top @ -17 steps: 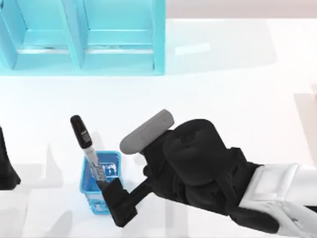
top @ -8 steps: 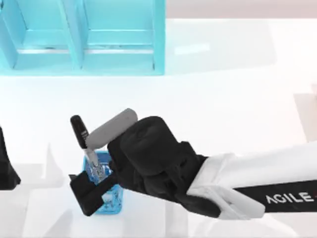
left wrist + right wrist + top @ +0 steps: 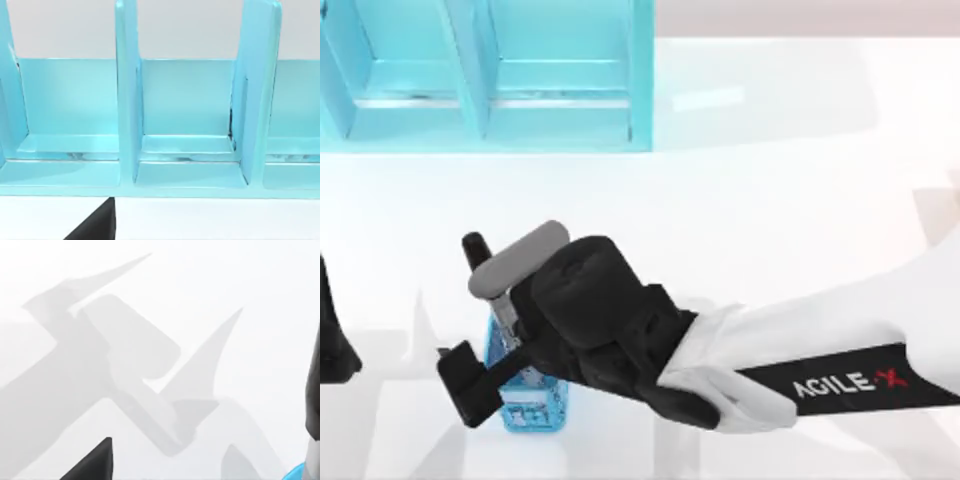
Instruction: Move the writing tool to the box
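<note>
The right gripper [image 3: 485,360] hangs low over the small blue mesh holder [image 3: 532,400] near the table's [image 3: 770,200] front left. One black finger [image 3: 468,382] juts out past the holder's left side, and the arm's bulk covers the rest, so I cannot tell whether the fingers are spread or closed, or whether they have the pen yet. The marker pen [image 3: 480,262] stands in that holder, leaning up and to the left. Its black cap pokes out above the wrist and a strip of grey barrel with dark print shows below it.

I judge the step in hand to be the reach and grasp. The next move calls for a firm pinch on the barrel, then a lift along the pen's lean so the holder does not tip. After that comes the carry to the blue box [image 3: 490,75] at the back left, with its open compartments.

The left arm [image 3: 332,340] sits parked at the table's left edge, its wrist camera facing the box [image 3: 125,125]
</note>
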